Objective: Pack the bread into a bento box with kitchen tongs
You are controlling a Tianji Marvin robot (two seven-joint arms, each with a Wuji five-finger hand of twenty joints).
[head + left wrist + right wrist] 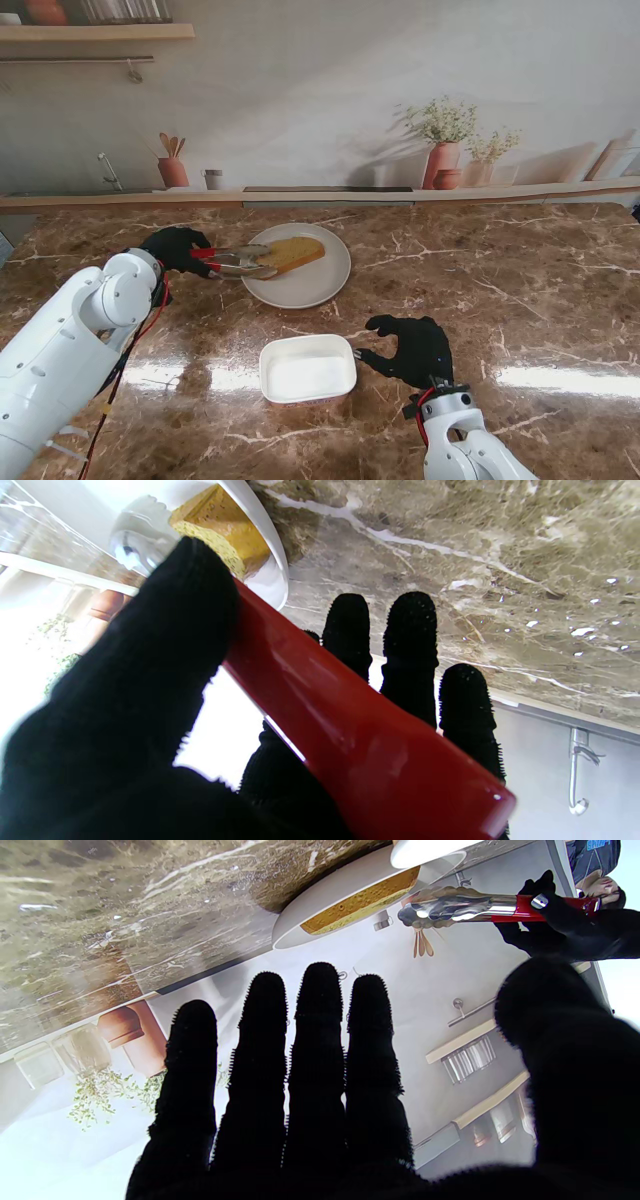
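Brown marble-look countertop (520,270) w/ white veins, glossy; pale wall behind, ledge w/ terracotta vases (443,163) & utensil pot (172,170). Left hand (175,248) gripping red-handled tongs (235,262), tips at the bread slice (290,252) on white plate (310,285). Right hand (415,348) empty, fingers spread, just right of white bento box (308,368).

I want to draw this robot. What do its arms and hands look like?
Both arms are smooth, rounded white shells, the left arm thick and jointed. Red and black cables run along it; the right arm has red wire at the wrist. The left hand and right hand wear fuzzy black gloves with five fingers.
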